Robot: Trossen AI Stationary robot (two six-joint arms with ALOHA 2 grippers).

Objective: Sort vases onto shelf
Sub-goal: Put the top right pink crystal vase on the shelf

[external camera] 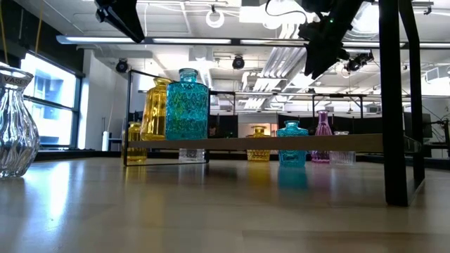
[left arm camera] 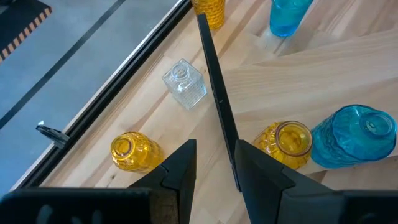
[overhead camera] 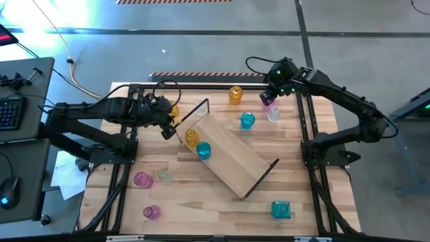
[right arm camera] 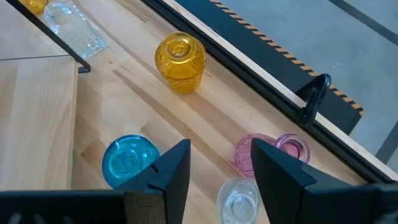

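Note:
The shelf (overhead camera: 232, 151), a light-wood board, lies slantwise mid-table, raised on black frame loops (overhead camera: 196, 109) at both ends. An amber vase (overhead camera: 191, 138) and a teal vase (overhead camera: 203, 150) stand on its far-left end. My left gripper (overhead camera: 168, 128) hangs open, high over that end loop (left arm camera: 214, 87), whose rod shows between the fingers, far below them. My right gripper (overhead camera: 269, 95) hangs open above a pink vase (right arm camera: 292, 147) at the far right. A clear vase (right arm camera: 239, 199) and a teal vase (right arm camera: 127, 162) stand close by on the table.
More vases stand on the table: amber (overhead camera: 235, 94) at the far edge, amber (overhead camera: 174, 109) beside the left gripper, pink (overhead camera: 142, 179), clear (overhead camera: 163, 177) and pink (overhead camera: 152, 212) near left, teal (overhead camera: 281, 210) near right. Black rails (overhead camera: 309, 134) border the tabletop.

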